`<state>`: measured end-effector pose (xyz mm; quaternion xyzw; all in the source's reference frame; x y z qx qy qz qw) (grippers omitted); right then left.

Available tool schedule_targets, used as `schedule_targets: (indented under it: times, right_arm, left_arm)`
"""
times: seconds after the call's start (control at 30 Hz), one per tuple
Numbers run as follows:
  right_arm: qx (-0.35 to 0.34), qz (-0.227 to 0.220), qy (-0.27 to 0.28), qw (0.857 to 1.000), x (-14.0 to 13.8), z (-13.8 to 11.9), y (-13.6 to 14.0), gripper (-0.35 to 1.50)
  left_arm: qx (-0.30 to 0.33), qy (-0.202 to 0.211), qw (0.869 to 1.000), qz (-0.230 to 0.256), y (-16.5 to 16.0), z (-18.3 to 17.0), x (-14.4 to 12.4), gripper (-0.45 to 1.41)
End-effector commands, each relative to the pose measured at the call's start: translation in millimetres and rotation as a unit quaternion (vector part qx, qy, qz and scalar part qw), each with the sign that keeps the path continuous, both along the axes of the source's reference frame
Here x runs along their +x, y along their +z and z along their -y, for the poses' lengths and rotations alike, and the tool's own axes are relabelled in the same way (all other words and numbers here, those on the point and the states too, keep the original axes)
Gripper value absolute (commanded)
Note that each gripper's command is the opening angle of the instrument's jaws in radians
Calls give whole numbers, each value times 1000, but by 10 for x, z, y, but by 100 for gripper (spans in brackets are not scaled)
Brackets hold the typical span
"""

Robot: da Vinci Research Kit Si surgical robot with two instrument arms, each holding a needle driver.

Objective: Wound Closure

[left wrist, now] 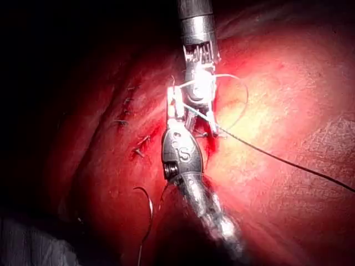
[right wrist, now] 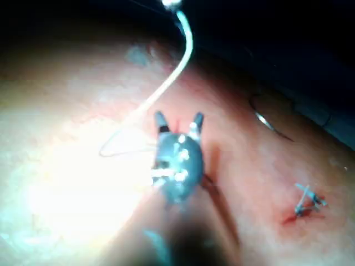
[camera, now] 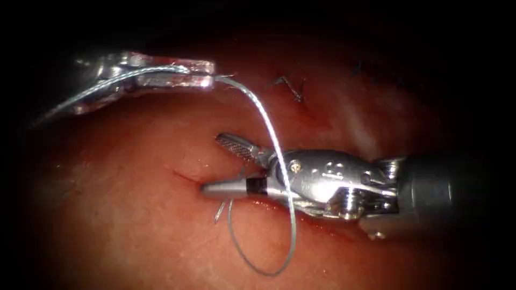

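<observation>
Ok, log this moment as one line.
left tool: shut on thread | right tool: open, holds nothing, thread draped over it | needle: cannot tell | tissue: earlier stitch in place

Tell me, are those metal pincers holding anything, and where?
Left pincer is shut on the pale thread, gripping near its upper end. Right pincer is open, holding nothing.

No text, label, number or sign can be read on anything here, save an "S" on the metal body of a tool.
</observation>
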<state>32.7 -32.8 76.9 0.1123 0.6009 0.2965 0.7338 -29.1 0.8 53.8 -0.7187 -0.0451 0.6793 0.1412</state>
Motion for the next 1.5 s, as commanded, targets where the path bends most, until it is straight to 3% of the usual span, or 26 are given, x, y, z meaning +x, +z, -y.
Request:
schedule_targets:
  times: [0.03, 0.33, 0.63, 0.87, 1.2, 1.33, 1.5]
  right_arm:
    - [0, -2, -1, 1000, 6, 4, 2, 118]
    - [-6, -41, -4, 999, 6, 19, -16, 116]
    - [-12, -70, 9, 997, -16, 28, -24, 111]
    - [-18, -92, 30, 995, -21, 24, -25, 111]
    - [-25, -109, 86, 990, -29, 11, -29, 106]
    - [45, -92, 141, 985, -26, 9, -22, 102]
    - [78, -70, 188, 977, -29, 9, -17, 94]
  left_arm:
    - [-2, 0, 1000, 1, 6, -1, -5, -45]
    - [10, 11, 1000, -11, 75, 12, -15, -45]
    - [14, 22, 1000, -17, 108, 17, -10, -45]
    - [27, 26, 999, -24, 141, 45, -12, -45]
    - [32, 33, 999, -25, 149, 72, -5, -45]
    - [34, 34, 999, -26, 139, 90, -10, -45]
    - [33, 44, 998, -20, 120, 115, -18, -45]
